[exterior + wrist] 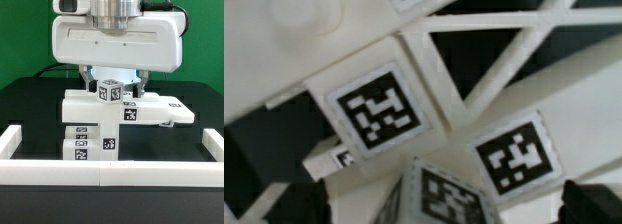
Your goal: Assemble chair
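Note:
The chair stands as a partly joined white structure [88,112] in the middle of the black table, with tagged slabs stacked low at the front [85,147] and a flat piece reaching toward the exterior view's right [168,110]. A small tagged block [112,92] sits on top of it. My gripper [112,84] hangs straight over this block, with a finger on each side. In the wrist view the block [446,195] lies between my dark fingers [295,200], with a gap on both sides. My gripper [441,208] is open. Two larger tags [381,108] on the slabs show beneath.
A long low white border rail [110,178] runs along the front, with side rails running back at the exterior view's left [10,140] and right [212,142]. A green wall stands behind the black table [30,105].

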Controlling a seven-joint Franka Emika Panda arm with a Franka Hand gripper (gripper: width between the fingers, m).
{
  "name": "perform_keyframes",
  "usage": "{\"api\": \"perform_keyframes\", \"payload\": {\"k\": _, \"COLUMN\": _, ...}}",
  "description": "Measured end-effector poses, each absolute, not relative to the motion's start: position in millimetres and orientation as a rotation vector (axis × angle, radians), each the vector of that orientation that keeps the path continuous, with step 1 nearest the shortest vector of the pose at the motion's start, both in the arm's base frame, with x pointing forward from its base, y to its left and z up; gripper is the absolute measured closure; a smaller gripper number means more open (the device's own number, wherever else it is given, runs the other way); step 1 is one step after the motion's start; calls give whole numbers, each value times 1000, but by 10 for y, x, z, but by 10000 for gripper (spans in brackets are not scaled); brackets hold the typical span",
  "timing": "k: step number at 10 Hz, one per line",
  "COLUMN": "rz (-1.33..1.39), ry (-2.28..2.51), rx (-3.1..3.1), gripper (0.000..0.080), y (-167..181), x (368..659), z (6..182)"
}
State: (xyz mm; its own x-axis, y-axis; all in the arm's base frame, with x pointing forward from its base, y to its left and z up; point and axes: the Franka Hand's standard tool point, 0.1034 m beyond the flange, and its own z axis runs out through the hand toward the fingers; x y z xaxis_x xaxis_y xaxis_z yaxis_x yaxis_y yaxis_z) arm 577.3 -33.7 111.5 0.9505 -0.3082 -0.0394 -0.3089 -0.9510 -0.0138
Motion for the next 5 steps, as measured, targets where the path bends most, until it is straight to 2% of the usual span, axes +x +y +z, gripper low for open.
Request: {"api": "perform_keyframes", "payload": {"k": 5, "rz": 53, "ry": -126, "rx": -3126, "gripper": 151, "y": -354, "x": 5780, "z": 1122}}
